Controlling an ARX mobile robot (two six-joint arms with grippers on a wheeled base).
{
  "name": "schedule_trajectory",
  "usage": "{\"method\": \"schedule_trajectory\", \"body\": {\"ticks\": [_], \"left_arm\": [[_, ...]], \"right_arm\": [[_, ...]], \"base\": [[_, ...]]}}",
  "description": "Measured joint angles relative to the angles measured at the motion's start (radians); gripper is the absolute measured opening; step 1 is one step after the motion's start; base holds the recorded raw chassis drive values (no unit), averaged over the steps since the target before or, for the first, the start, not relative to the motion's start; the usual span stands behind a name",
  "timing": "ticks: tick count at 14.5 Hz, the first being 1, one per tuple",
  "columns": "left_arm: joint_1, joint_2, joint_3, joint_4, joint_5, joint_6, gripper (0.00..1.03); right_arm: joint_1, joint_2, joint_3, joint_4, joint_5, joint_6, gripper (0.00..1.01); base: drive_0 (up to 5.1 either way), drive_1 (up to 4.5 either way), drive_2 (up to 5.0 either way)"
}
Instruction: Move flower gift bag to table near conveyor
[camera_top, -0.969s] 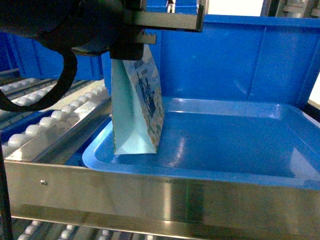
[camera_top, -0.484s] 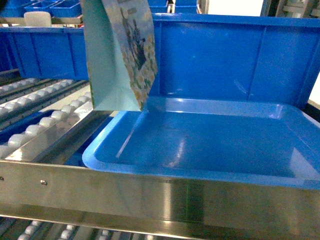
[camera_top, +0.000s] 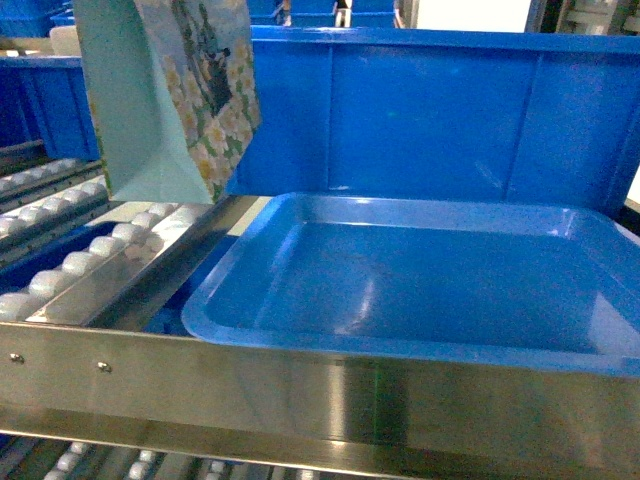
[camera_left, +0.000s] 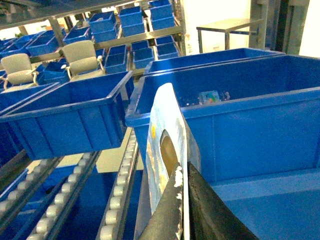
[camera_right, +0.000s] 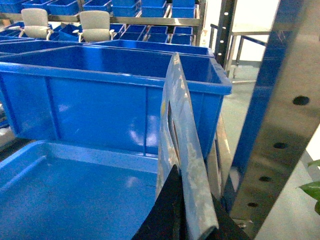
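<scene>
Two end effectors each show a flat bag pinched edge-on in their wrist views. Your left end effector (camera_left: 183, 182) has its fingers pressed together on the flower gift bag (camera_left: 162, 150), just below its oval handle cutout. In your head view that flower gift bag (camera_top: 170, 100) hangs clear in the air at the upper left. Its daisy-printed face is turned right, and its bottom edge is just above the conveyor (camera_top: 80, 270) rollers and left of the shallow blue tray (camera_top: 230, 290). You cannot see the end effector itself there. The tray sits on the steel-fronted lane with its glossy floor facing you, in front of a deep blue crate (camera_top: 430, 110). From the left wrist, that crate (camera_left: 240, 125) holds a small pale packet (camera_left: 210, 96) near its back wall. Your right end effector (camera_right: 192, 210) is likewise clamped on a second flat bag (camera_right: 182, 125), which stands upright between the crate and a perforated steel post (camera_right: 280, 125).
</scene>
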Motion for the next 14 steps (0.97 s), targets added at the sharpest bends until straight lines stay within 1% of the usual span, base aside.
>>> {"method": "schedule_trajectory", "body": {"ticks": [11,14], "left_arm": [[0.004,-0.003,0.000,-0.001,-0.001,0.000,0.02],[0.004,-0.003,0.000,-0.001,-0.002,0.000,0.02]], "right_arm": [[0.001,0.000,0.000,0.001,-0.003,0.000,0.02],[0.001,0.000,0.000,0.001,-0.004,0.000,0.02]], "base": [[0.0,0.00,0.0],[-4.3,-0.23,4.3]]}}
